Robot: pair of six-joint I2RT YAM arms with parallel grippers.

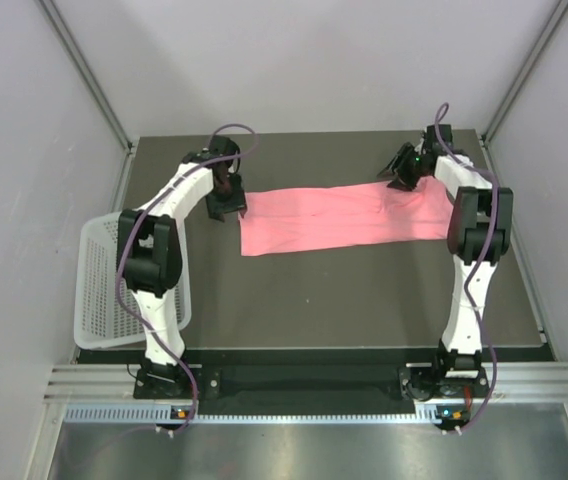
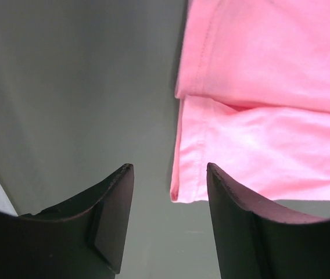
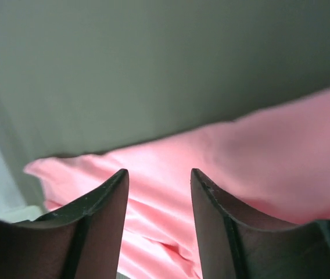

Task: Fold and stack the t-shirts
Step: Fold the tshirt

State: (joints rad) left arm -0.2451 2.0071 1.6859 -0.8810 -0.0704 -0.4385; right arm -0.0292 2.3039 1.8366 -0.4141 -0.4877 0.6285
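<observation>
The salmon-pink t-shirt (image 1: 339,220) lies folded into a long flat strip across the far half of the dark table. My left gripper (image 1: 229,208) hovers just off the strip's left end, open and empty; in its wrist view the shirt's hemmed corner (image 2: 182,186) lies between and beyond the two dark fingers (image 2: 110,218), folded layers (image 2: 269,87) stretching away. My right gripper (image 1: 401,172) is over the strip's right end, open, with pink fabric (image 3: 171,174) below the gap and nothing pinched between its fingers (image 3: 98,224).
A white perforated plastic basket (image 1: 104,290) stands tilted at the table's left edge beside the left arm. Grey walls enclose the table (image 1: 344,300) on three sides. A metal rail runs along the near edge by the arm bases.
</observation>
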